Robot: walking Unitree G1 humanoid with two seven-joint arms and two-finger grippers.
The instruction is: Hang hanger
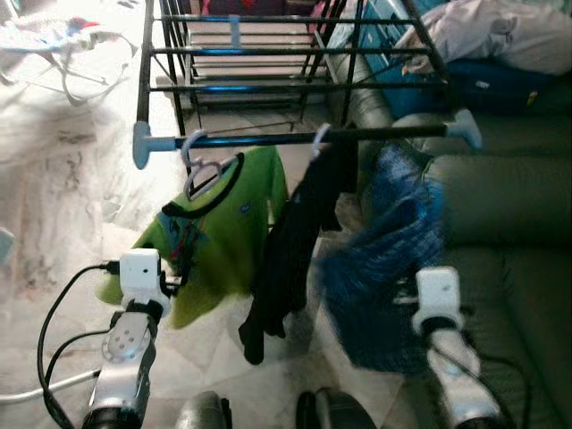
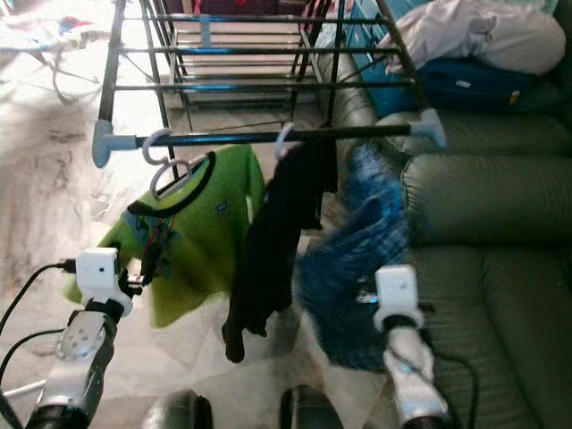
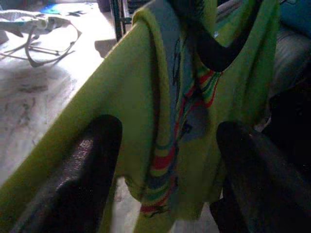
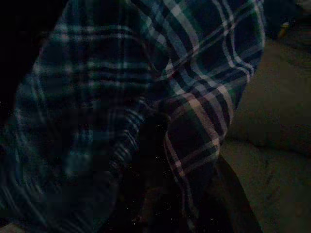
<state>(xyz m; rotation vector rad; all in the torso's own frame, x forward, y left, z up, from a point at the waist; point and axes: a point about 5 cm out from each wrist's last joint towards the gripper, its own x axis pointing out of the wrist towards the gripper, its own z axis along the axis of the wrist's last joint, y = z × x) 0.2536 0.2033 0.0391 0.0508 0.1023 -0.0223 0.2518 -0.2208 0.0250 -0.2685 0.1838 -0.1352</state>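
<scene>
A black drying rack's front rail (image 1: 295,138) carries two hangers. A white hanger (image 1: 202,172) at the left holds a lime green shirt (image 1: 228,237), and a black garment (image 1: 295,241) hangs at the middle. My left gripper (image 3: 167,128) is open right at the green shirt's left side, one finger (image 3: 92,165) on each side of its striped front. A blurred blue plaid garment (image 1: 389,259) is raised just under the rail's right part. My right gripper (image 4: 154,128) is buried in the plaid cloth, which bunches around it, below the white wrist (image 1: 437,299).
A dark green sofa (image 1: 500,232) runs along the right, with a heap of pale laundry (image 2: 487,36) and a blue cushion (image 2: 483,85) on it. The rack's upper bars (image 1: 268,54) stretch away behind the rail. Pale marble floor (image 1: 63,179) lies to the left.
</scene>
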